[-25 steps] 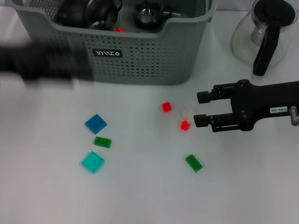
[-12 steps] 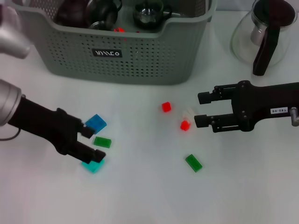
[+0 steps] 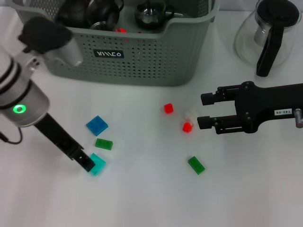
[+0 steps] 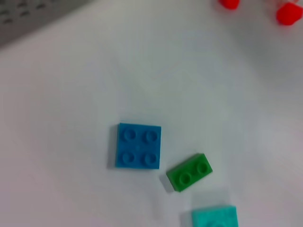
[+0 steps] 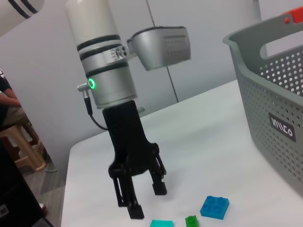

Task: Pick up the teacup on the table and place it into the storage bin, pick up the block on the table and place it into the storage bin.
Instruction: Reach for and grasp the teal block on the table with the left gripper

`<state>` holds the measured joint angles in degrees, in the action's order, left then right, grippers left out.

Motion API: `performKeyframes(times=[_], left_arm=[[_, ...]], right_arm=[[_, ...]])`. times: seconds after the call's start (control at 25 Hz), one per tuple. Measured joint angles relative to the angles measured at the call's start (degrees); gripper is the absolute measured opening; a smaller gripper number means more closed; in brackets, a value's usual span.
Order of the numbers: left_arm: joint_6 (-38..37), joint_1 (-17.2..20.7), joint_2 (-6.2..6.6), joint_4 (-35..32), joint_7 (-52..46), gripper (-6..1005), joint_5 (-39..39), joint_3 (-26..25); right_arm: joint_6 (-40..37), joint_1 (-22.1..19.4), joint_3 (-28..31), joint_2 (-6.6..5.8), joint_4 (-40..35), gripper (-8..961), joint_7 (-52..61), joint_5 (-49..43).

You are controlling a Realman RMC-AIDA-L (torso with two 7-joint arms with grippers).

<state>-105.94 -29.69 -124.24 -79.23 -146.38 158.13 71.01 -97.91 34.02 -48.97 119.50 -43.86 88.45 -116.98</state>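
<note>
The grey-green storage bin (image 3: 142, 56) stands at the back, and dark teaware, among it a teacup (image 3: 102, 13), lies inside it. Several blocks lie on the white table: blue (image 3: 97, 125), green (image 3: 103, 144), teal (image 3: 98, 164), red (image 3: 168, 108), red (image 3: 187, 126), green (image 3: 196, 165). My left gripper (image 3: 86, 161) points straight down beside the teal block. In the right wrist view the left gripper (image 5: 147, 201) is open and holds nothing. My right gripper (image 3: 203, 110) is open at the right, with a small pale block (image 3: 191, 113) just off its tips.
A glass teapot (image 3: 270, 33) with a black handle stands at the back right. The left wrist view looks down on the blue block (image 4: 138, 145), the green block (image 4: 189, 172) and the teal block (image 4: 214, 217). A person sits beyond the table's front left corner.
My left arm has come in from the left, turned upright and moved its gripper from over the blue and green blocks to beside the teal block. The right arm has not moved.
</note>
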Motion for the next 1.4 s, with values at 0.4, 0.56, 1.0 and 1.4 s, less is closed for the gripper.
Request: performKeyframes(times=[0.4,0.56,1.0,1.4], left_arm=[[1.8,-2.0,-0.21,1.8,-7.8,812,0.0,5.4],[2.1,-2.2,-0.24,1.9,-11.1,812,0.2,8.6],[5.0,-2.0,-0.3,1.7,-15.3,790,2.4,14.8],[4.0,-2.3,-0.3,-0.9,-19.3,731,2.7,20.2]], right_arm=[[0.0,-0.1,0.0,-0.05,0.1,713,0.0,0.0],[0.0,-0.1,0.0,-0.06,0.1,713,0.0,0.0],[0.0,-0.1,0.0,-0.06,0.1,714,0.0,0.0],[0.0,-0.1,0.0,-0.2,0.1,713,0.0,0.0]])
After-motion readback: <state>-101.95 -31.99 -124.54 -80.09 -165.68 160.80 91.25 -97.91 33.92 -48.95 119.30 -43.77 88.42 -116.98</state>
